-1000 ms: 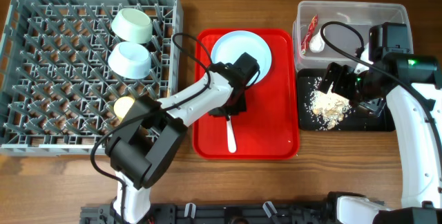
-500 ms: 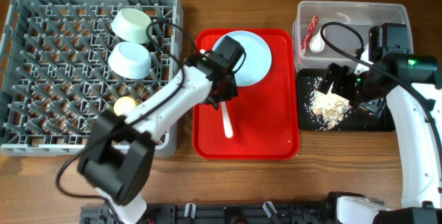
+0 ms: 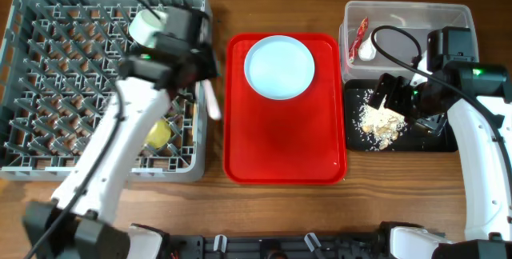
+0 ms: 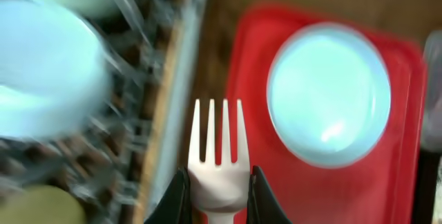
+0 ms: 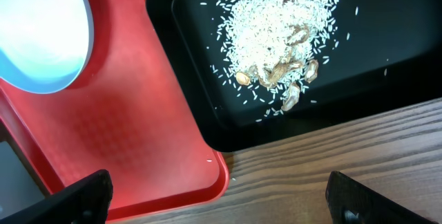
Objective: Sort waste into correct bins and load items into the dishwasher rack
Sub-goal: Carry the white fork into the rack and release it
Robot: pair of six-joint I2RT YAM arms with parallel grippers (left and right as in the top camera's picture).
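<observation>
Left gripper clenched on white fork: handle pinched between both fingers, tines sticking out forward. From overhead the fork sits over the strip of table between the right edge of the dishwasher rack and the red tray. Wrist view is blurred. Left arm stretches across the rack's right side and covers part of it. One mint bowl shows at the rack's top right beside the gripper, with the yellow cup lower down among the pegs. Plate lies on the red tray's upper half. Right gripper released, fingers wide apart, hanging above the black tray, which holds rice crumbs. Clear tub just behind it holds the red-and-white wrapper and white scrap. Surface is a brown wood-grain table, with a dark rig rail along the near edge.
</observation>
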